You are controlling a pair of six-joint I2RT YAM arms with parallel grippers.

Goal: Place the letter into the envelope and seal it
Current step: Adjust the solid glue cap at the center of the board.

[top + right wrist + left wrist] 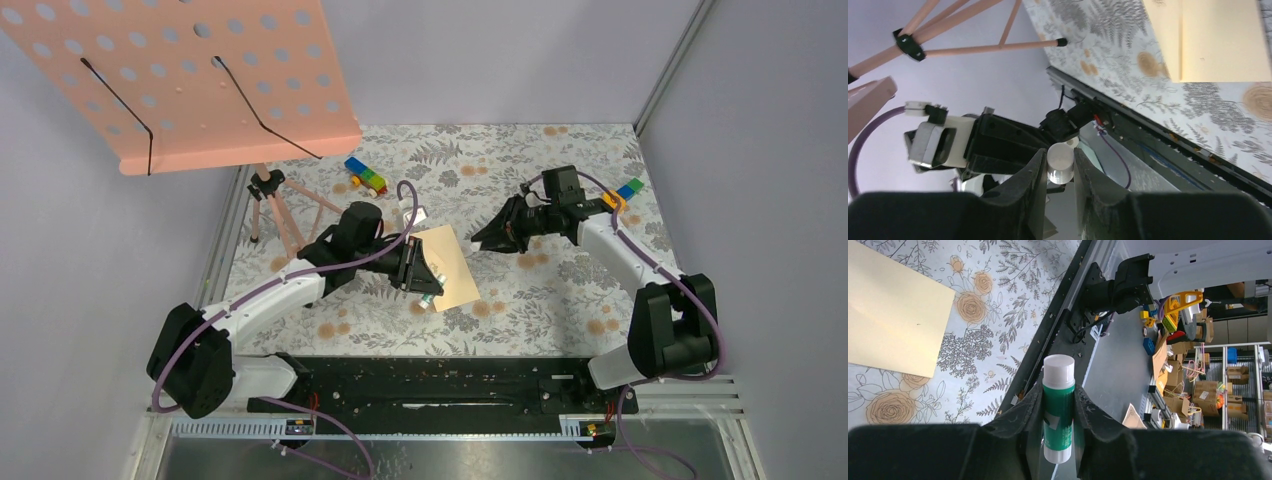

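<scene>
Black jaws of the left gripper point(1058, 391) are closed part way onto a green plastic glue stick point(1058, 412) with white ends. They pinch its body from both sides, so that it points out past the tips toward the black rail at the counter's near edge. Likewise the right gripper point(1060, 156) has its jaws drawn in on a small pale cylindrical cap point(1060, 164), held clear of the surface. Seen from above, the small tan oblong paper envelope point(450, 262) lies flat on the grey floral-patterned counter point(560, 290). It sits about midway between the left and right edges and somewhat nearer the near edge, and in the right wrist view a straight crease runs across it near one side. Whether the letter is inside it cannot be told. The left gripper hangs over the envelope's left side, clear of the paper. The right gripper sits off its far right corner, apart from it. A toy of coloured blocks point(366, 177) lies near the far edge, and another block toy point(622, 195) lies by the right edge behind the right arm. A pink perforated metal stand point(200, 80) on pink tripod legs point(285, 205) rises over the far left corner.
</scene>
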